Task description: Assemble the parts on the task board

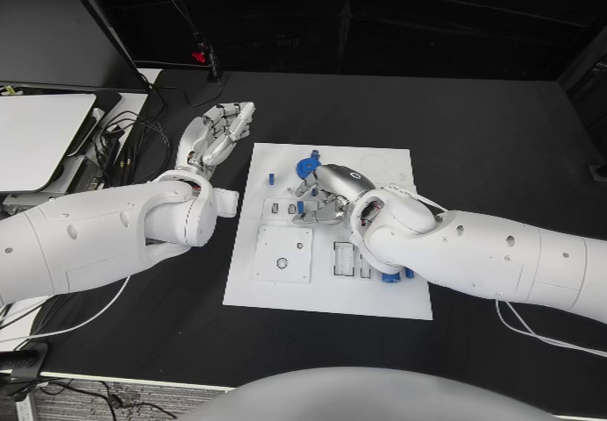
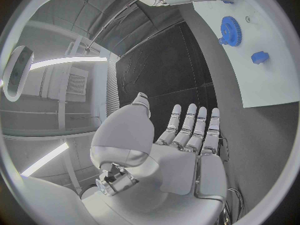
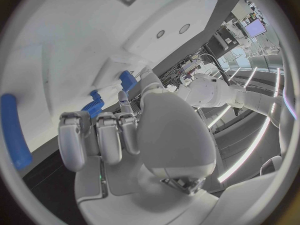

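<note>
The task board [image 1: 332,298] lies in the middle of the worktop [image 1: 506,140]. The left hand [image 1: 217,132] is over the worktop just beside the board's far left corner, apart from the board. The right hand [image 1: 332,189] is over the far middle part of the board. A gear [image 1: 305,166] lies on the board just beyond this hand, on its left side. A small peg [image 1: 269,177] stands near the board's left edge, to the left of the gear. Near the board's right side, beside the right arm, lies a cylinder [image 1: 391,275]. A monitor [image 1: 38,132] stands at the far left of the worktop.
</note>
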### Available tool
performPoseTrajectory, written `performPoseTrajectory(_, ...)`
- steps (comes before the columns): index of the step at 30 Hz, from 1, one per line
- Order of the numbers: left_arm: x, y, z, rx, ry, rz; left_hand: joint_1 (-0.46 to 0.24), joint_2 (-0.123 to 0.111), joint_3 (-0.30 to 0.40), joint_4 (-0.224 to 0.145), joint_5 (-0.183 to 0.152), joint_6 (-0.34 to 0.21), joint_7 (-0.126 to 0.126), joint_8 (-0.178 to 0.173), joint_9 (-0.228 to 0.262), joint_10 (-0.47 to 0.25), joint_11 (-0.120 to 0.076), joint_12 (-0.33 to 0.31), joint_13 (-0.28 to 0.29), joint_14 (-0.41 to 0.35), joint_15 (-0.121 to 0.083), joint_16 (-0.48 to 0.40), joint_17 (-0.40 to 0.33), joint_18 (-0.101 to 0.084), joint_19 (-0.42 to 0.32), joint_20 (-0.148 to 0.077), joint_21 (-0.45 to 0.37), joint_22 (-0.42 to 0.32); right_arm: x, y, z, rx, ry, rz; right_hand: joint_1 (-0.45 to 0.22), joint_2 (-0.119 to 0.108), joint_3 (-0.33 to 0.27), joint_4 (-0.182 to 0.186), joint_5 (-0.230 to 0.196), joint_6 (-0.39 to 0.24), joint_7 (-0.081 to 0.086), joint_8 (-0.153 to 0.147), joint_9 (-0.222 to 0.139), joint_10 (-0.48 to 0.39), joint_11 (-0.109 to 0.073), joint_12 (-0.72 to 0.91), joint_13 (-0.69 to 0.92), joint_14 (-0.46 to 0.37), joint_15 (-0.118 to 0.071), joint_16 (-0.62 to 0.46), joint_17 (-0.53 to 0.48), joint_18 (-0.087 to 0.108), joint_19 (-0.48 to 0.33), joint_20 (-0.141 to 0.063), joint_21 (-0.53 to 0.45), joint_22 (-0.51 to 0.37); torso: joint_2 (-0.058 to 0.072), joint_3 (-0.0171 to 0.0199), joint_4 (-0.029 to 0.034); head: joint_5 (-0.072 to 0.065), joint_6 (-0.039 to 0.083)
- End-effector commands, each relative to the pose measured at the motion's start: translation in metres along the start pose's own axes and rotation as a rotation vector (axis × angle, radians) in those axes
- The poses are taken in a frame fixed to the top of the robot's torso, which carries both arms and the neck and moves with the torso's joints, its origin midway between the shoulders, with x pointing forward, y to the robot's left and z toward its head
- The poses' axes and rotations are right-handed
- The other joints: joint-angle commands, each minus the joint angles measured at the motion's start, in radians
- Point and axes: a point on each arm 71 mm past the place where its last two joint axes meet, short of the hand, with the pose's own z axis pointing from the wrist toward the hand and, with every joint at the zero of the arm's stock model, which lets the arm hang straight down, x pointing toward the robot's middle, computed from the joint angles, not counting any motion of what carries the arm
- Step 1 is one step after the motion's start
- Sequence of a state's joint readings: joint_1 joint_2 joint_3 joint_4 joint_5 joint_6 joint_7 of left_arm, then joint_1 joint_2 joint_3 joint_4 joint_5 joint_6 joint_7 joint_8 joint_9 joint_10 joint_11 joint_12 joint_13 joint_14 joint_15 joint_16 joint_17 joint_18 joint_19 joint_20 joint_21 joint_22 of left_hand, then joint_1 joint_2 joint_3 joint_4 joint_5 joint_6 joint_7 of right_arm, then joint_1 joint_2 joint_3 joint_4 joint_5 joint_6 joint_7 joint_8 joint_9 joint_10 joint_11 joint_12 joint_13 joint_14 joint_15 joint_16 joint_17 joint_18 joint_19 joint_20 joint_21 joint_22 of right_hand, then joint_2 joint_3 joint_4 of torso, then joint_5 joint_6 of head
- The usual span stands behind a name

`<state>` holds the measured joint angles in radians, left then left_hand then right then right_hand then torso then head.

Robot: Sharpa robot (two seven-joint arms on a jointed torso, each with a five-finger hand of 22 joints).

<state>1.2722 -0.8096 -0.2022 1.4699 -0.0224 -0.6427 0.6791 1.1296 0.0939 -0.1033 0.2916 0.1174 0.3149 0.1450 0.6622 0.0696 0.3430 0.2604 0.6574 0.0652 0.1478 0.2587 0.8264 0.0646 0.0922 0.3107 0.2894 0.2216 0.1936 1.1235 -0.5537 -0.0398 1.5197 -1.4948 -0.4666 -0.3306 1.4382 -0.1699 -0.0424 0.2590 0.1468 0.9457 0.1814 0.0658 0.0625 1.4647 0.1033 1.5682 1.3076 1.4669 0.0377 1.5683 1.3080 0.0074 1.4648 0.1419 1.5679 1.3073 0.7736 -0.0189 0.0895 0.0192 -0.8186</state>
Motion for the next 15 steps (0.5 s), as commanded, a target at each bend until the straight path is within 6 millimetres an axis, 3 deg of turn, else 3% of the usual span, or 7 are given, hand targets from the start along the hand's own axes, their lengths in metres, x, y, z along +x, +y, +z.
performPoseTrajectory(1, 0.001, -0.020, -0.002, 0.278, 0.010, -0.004, 0.010, -0.003, -0.005, -0.001, 0.003, 0.002, 0.151, 0.006, -0.002, 0.004, 0.001, 0.005, 0.000, 0.004, 0.002, 0.003, 0.000, 0.005, -0.006, -0.001, 0.005, -0.001, -0.004, 0.004, -0.001, -0.052, -0.052, 0.000, 0.003, -0.019, -0.031, 0.031, -0.028, -0.037, 0.010, -0.004, 0.002, 0.106, 0.013, 0.003, 0.263, 0.104, 0.015, 0.002, 0.263, -0.007, 0.106, 0.014, 0.003, 0.263, 0.000, 0.0000, -0.0001, 0.001, 0.000)
performPoseTrajectory(8, 0.001, -0.020, -0.002, 0.278, 0.011, -0.004, 0.011, -0.002, -0.007, -0.001, 0.004, 0.002, 0.151, 0.006, -0.002, 0.003, 0.001, 0.005, 0.000, 0.004, 0.002, 0.004, 0.000, 0.004, -0.006, -0.001, 0.005, -0.001, -0.012, 0.007, -0.005, -0.115, -0.150, 0.033, 0.001, -0.019, -0.038, 0.035, -0.054, -0.055, 0.016, -0.002, 0.003, 0.106, 0.020, 0.003, 0.263, 0.104, 0.022, 0.002, 0.263, -0.007, 0.106, 0.023, 0.003, 0.263, 0.000, 0.0005, 0.0007, 0.001, -0.004)
performPoseTrajectory(15, -0.001, -0.019, -0.002, 0.253, 0.020, -0.015, 0.021, 0.000, -0.016, -0.001, 0.006, 0.004, 0.150, 0.008, -0.002, 0.013, 0.000, 0.012, 0.001, 0.013, 0.002, 0.009, 0.001, 0.002, 0.027, 0.002, 0.031, 0.017, -0.031, 0.007, -0.022, -0.212, -0.293, 0.117, 0.007, -0.001, 0.035, 0.033, -0.044, -0.034, 0.013, 0.009, 0.009, 0.106, 0.017, 0.003, 0.263, 0.104, 0.022, 0.002, 0.263, -0.007, 0.106, 0.027, 0.003, 0.263, -0.003, -0.0001, 0.0002, 0.003, -0.006)
